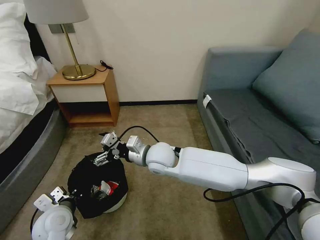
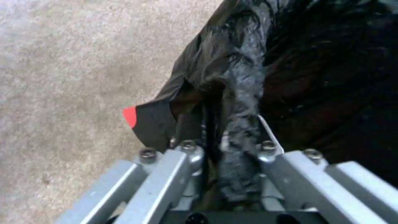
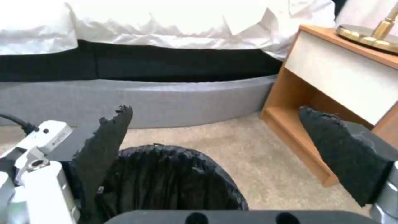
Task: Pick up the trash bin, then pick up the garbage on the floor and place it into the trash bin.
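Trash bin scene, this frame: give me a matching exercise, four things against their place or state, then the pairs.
Things:
1. left gripper
2. right gripper
3. red-and-white packet
4. lamp

Place or state:
A. stands on the wooden nightstand
B. lies inside the trash bin
C. jaws open, above the bin's far rim
D. jaws shut on the black bag at the bin's near rim

Pairs: 1-D, 2-C, 3-B, 4-A
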Robot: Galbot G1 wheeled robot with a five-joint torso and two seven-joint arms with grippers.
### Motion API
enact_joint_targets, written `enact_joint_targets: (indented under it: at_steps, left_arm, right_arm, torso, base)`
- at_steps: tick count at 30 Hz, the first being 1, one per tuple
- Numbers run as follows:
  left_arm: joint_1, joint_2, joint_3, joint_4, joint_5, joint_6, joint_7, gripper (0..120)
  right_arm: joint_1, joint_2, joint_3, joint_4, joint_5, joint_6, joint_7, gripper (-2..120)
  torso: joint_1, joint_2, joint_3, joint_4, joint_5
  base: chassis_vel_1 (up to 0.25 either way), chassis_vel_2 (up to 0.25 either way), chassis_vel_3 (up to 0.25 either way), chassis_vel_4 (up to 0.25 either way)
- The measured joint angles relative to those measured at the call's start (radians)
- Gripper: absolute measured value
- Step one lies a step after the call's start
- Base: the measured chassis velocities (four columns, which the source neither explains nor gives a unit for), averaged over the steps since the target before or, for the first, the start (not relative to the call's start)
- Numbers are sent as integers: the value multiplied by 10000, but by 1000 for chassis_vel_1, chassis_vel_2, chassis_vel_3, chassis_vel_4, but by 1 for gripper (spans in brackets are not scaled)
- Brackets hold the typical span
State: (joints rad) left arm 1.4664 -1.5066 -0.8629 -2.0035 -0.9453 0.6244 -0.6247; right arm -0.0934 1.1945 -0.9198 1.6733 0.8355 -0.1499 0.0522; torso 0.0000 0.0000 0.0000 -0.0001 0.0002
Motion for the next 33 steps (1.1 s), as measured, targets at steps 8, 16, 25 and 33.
enact_joint_targets:
  at_steps: [8,16,25,33]
  left_arm:
    - [262,4,1,-23,2051,-1130,1761,43]
    - [895,101,-462,65,5228,-4485,6399,74]
    - [1194,261,-673,-118,5679,-6390,8653,100]
    - [1200,414,-386,-226,6143,-6903,9105,100]
  right_arm:
    - [-123,-284,282,99,-2,-17,15,100]
    - [-448,-1380,1093,676,145,-88,119,100]
    - [-2360,-3089,3887,2408,97,-92,1205,100]
    - [-7720,-4053,10046,4932,-1915,281,2423,100]
  torso:
    - [0,0,0,2,-2]
    - [1,0,0,0,0]
    - [0,1,-1,3,1]
    - [0,2,-1,-5,3]
  base:
    - [0,0,0,0]
    - [0,0,0,0]
    - [0,0,0,0]
    - [0,0,0,0]
